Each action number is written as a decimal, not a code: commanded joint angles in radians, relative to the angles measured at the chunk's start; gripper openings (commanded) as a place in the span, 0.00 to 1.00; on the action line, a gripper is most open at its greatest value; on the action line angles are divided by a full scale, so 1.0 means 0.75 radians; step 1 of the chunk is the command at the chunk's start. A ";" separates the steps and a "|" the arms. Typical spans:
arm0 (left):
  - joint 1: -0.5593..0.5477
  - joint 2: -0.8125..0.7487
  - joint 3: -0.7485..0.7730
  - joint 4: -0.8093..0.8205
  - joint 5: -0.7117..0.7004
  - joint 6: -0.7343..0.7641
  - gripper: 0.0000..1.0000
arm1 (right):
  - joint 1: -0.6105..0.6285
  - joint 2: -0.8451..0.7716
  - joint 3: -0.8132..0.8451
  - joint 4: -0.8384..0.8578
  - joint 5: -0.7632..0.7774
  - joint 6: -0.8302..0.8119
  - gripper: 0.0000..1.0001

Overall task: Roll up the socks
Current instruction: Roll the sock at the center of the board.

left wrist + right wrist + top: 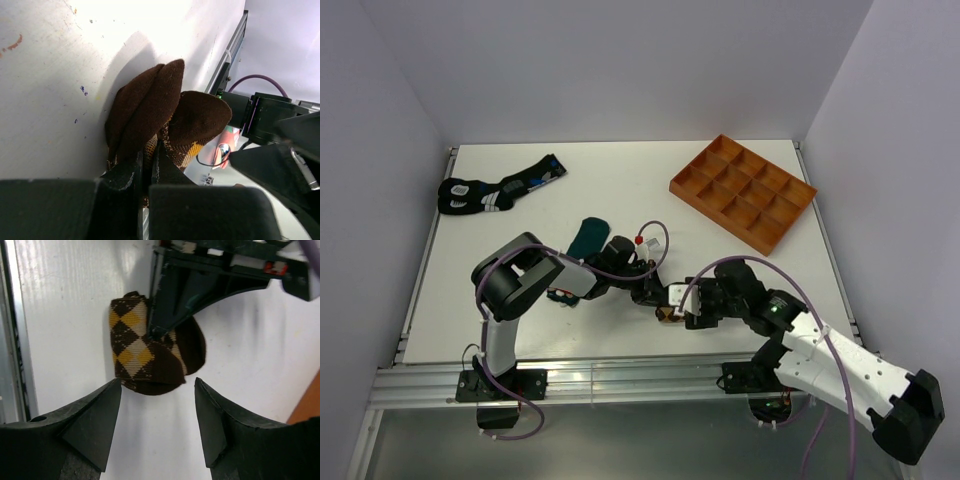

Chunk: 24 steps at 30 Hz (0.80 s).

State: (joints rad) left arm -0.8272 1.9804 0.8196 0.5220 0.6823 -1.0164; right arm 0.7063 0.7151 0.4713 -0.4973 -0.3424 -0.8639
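The brown-and-yellow argyle sock (131,347) lies rolled into a small bundle on the white table, near the front middle (664,317). My left gripper (149,152) is shut on it, its fingers (170,305) pinching the bundle's dark fold from the far side. My right gripper (157,384) stands open just short of the bundle, one fingertip at each side of its near edge and nothing between them. The dark teal-green sock (587,238) lies flat behind the left arm's wrist.
A black sock pair with blue and white marks (498,188) lies at the back left. An orange divided tray (743,190) sits at the back right. The table's metal rail (620,375) runs close along the front, beside the bundle. Purple cables loop over both wrists.
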 commanded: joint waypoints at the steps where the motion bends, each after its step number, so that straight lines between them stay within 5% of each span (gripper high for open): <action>1: -0.024 0.117 -0.091 -0.375 -0.143 0.104 0.01 | 0.038 0.071 0.014 -0.010 -0.004 0.006 0.68; 20: -0.010 0.098 -0.101 -0.363 -0.106 0.118 0.00 | 0.173 0.425 -0.060 0.307 0.146 0.021 0.66; 24: -0.008 0.082 -0.097 -0.350 -0.073 0.108 0.00 | 0.171 0.503 -0.044 0.344 0.146 0.041 0.51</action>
State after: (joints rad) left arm -0.8219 1.9797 0.8177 0.5224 0.6849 -1.0161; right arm 0.8288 1.0523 0.4320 -0.2939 -0.2459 -0.8555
